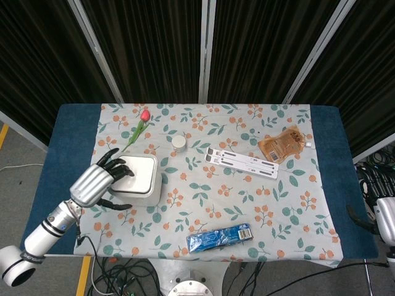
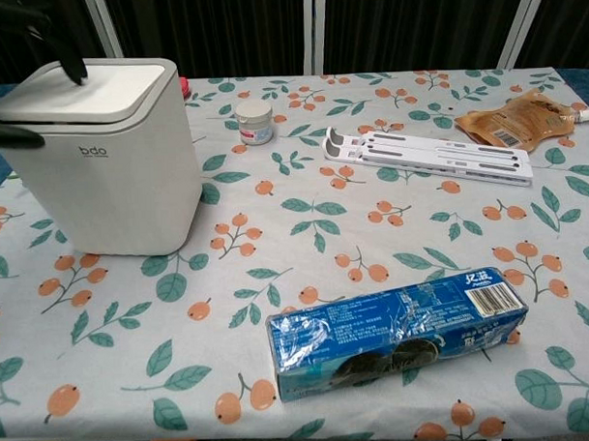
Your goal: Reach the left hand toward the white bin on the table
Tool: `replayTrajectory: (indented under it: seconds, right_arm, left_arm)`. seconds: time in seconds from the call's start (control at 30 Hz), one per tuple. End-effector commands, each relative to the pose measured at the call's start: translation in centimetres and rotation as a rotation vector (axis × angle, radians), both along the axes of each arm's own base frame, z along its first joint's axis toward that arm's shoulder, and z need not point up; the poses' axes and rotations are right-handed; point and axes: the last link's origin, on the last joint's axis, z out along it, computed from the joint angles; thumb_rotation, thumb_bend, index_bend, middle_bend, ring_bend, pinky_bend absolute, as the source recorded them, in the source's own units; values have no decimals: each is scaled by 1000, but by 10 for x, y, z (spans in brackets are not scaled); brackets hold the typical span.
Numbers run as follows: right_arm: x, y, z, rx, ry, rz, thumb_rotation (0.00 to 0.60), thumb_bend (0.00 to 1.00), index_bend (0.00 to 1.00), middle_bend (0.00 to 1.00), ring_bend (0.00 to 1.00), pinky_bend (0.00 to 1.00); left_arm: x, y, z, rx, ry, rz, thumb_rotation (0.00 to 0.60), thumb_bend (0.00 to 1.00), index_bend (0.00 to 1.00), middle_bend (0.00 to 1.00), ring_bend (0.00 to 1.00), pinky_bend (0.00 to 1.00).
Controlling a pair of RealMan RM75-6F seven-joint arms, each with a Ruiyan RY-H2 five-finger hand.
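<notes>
The white bin (image 1: 142, 179) with a grey-rimmed lid stands on the left side of the floral cloth; in the chest view the bin (image 2: 118, 169) fills the upper left. My left hand (image 1: 95, 184) is at the bin's left edge. Its dark fingers (image 2: 73, 59) lie spread over the lid's left rim, and the thumb (image 2: 11, 135) reaches along the front left side. The bin stands on the table, not lifted. My right hand (image 1: 384, 221) shows only partly at the head view's right edge, off the table, and how its fingers lie is unclear.
A red tulip (image 1: 137, 128) lies behind the bin, with a small white jar (image 1: 179, 142) to its right. A white slotted rack (image 1: 242, 162) and a brown pouch (image 1: 282, 143) lie at the right back. A blue biscuit pack (image 1: 220, 237) lies near the front edge.
</notes>
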Motion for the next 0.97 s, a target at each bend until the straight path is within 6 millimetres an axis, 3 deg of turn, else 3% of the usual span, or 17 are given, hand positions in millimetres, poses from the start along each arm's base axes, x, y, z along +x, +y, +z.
replayTrajectory:
  seconds: [0.03,0.17,0.37,0.5,0.6,0.77,0.97]
  right_arm:
    - [0,0,1,-2,0,1,600,236,0,10,0,0]
    - [-3,2,-3,9,8,-14,600,236,0,11,0,0]
    - [-6,4,-7,19,-2,-37,600,235,0,11,0,0]
    - [-8,8,-12,33,-11,-41,600,235,0,8,0,0]
    - [-12,11,-17,54,-8,-50,600,236,0,4,0,0]
    - [-15,16,-25,89,-3,-64,600,249,0,0,0,0]
    - [-13,23,-30,71,-4,-46,600,254,0,0,0,0]
  left_arm:
    - [-9,1,22,80,-57,38,313,0,337,342,231,36]
    - [-25,-4,48,178,-114,97,314,0,336,333,231,37]
    - [-71,-13,81,317,-152,285,309,0,325,317,221,37]
    - [-101,-36,75,312,-39,396,234,0,290,235,98,35]
    - [-117,-51,65,279,54,479,195,0,255,181,68,28]
    - [-132,-74,56,297,79,566,191,0,252,180,68,27]
    - [-138,-104,49,327,54,620,239,0,252,181,68,26]
